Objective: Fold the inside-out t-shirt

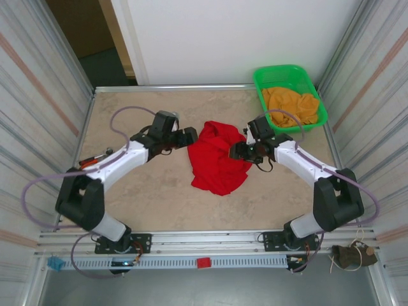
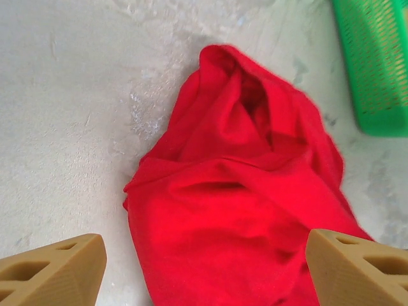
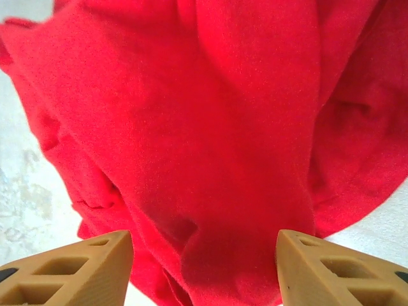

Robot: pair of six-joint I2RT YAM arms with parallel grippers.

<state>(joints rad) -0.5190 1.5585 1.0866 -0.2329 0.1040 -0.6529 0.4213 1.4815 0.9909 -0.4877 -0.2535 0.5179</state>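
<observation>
The inside-out t-shirt [image 1: 217, 159] lies as a crumpled bright red heap in the middle of the table. My left gripper [image 1: 191, 136] sits at the heap's upper left edge. In the left wrist view it [image 2: 205, 255] is open, its tan fingers wide apart above the t-shirt [image 2: 242, 191], gripping nothing. My right gripper [image 1: 237, 151] is at the heap's right side. In the right wrist view it [image 3: 204, 255] is open too, with a bulge of the t-shirt [image 3: 191, 115] lying between its spread fingers, unpinched.
A green basket [image 1: 290, 102] holding an orange-yellow cloth [image 1: 290, 105] stands at the back right corner, and its edge [image 2: 376, 64] is near the shirt. Small orange-handled tools [image 1: 92, 162] lie by the left wall. Bare tabletop [image 1: 153, 197] surrounds the heap.
</observation>
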